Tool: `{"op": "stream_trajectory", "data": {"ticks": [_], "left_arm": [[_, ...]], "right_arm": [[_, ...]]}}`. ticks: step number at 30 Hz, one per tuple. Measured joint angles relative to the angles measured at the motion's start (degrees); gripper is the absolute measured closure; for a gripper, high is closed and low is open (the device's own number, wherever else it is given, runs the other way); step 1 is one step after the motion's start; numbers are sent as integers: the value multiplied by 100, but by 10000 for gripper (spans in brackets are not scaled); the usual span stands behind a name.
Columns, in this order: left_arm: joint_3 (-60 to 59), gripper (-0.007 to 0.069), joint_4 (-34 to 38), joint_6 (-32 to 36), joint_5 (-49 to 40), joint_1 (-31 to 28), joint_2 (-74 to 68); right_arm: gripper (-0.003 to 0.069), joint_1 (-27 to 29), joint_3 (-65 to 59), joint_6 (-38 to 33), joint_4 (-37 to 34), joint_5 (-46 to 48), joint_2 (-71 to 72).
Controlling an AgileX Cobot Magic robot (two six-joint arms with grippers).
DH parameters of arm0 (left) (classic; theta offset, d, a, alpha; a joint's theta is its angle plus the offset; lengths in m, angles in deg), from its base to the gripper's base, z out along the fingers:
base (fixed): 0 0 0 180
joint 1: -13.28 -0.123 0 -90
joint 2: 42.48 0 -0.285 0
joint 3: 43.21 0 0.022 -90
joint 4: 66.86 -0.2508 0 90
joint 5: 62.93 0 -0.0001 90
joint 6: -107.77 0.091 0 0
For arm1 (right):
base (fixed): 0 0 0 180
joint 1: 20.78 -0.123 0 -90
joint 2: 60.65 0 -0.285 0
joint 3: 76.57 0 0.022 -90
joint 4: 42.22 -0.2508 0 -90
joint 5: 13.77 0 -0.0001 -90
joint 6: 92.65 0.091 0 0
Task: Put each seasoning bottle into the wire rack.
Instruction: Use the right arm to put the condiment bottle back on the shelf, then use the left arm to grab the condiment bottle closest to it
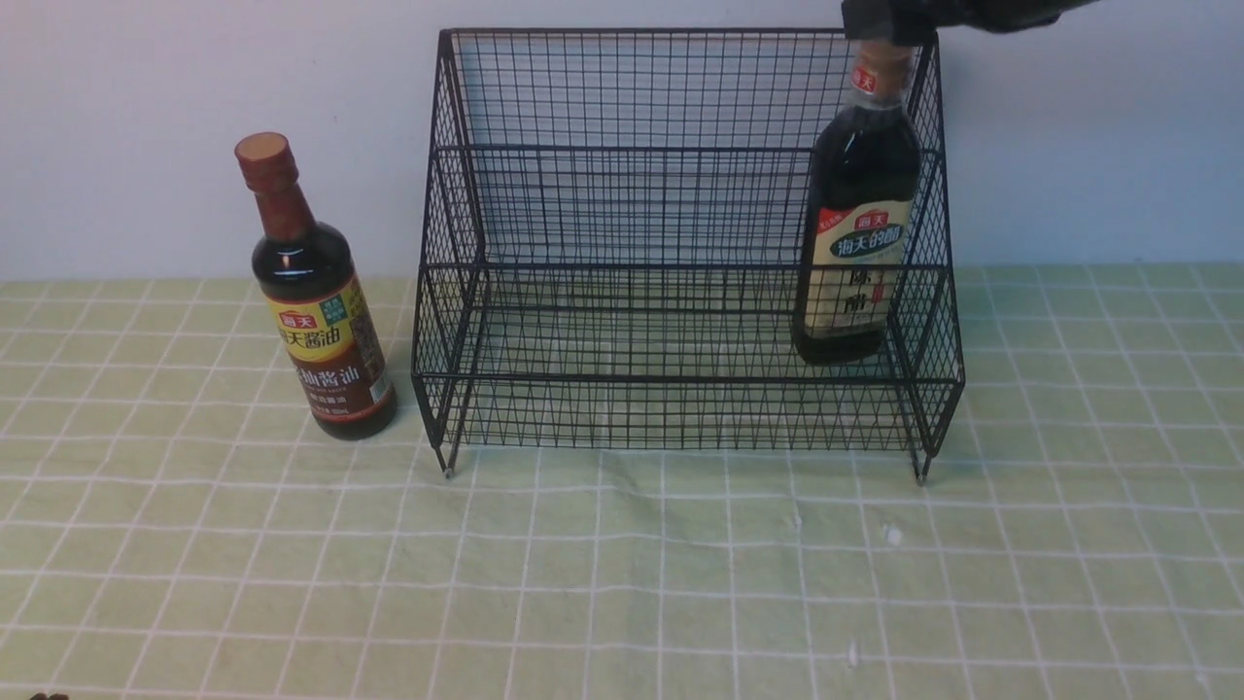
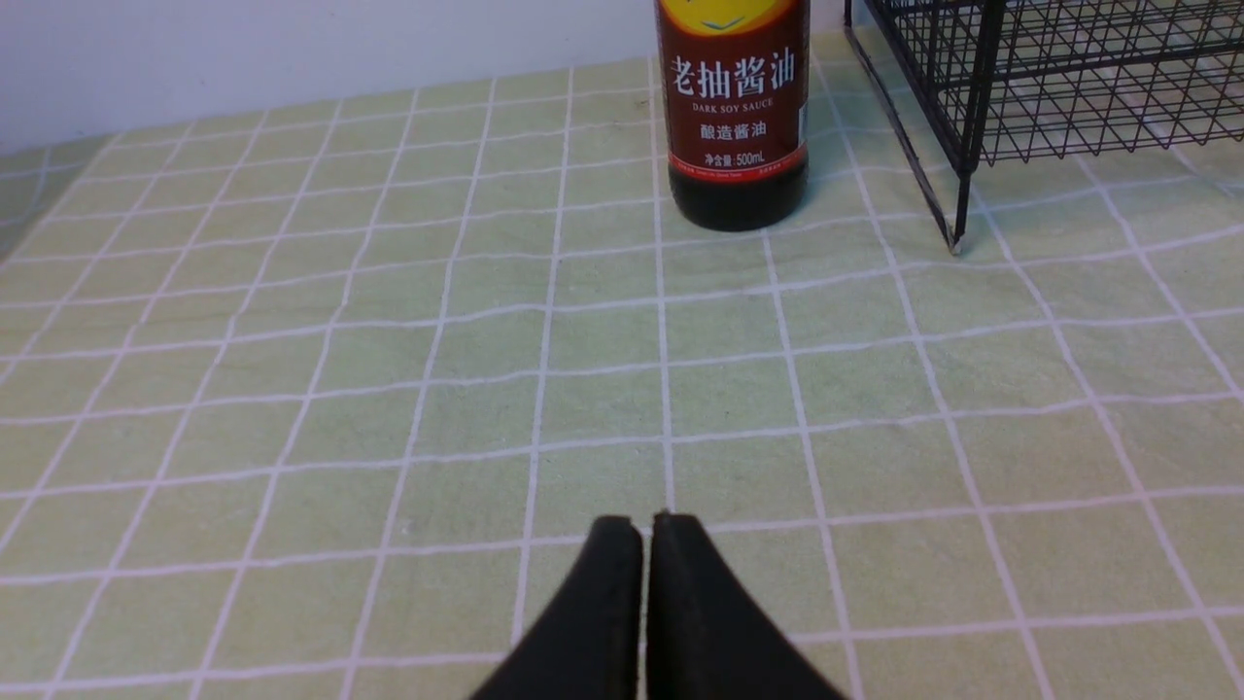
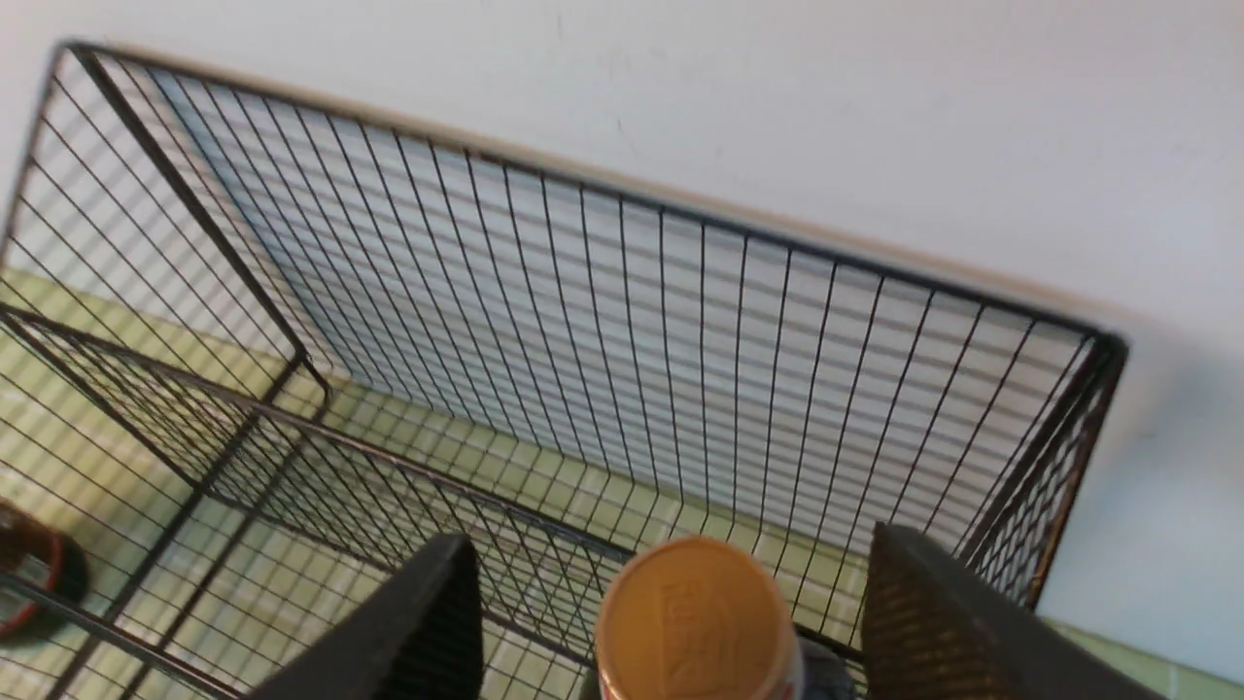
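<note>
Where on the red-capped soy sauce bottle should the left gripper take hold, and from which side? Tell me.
Probably the long neck just under the red-brown cap: the slimmest part of the soy sauce bottle, which stands upright. Come in level from the robot's side, as the wire rack stands close on its right. The left gripper, now shut, must open first.

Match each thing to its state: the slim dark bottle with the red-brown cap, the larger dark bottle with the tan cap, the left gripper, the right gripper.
Things:
1 slim red-brown-capped bottle
2 larger tan-capped bottle
3 left gripper
4 right gripper

States:
A open wide
B inside the black wire rack
C shut, over green checked cloth
D standing on the cloth beside the rack

Pairs: 1-D, 2-B, 3-C, 4-A.
</note>
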Motion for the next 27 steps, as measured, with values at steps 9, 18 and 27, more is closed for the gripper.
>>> {"op": "stream_trajectory", "data": {"ticks": [9, 18, 27], "left_arm": [[0, 631, 0, 0, 0, 0, 0], [0, 631, 0, 0, 0, 0, 0], [0, 631, 0, 0, 0, 0, 0]], "right_arm": [[411, 0, 0, 185, 313, 1091, 1748], [670, 0, -475, 802, 497, 1621, 4887], [672, 0, -3743, 1193, 497, -395, 8163]]}}
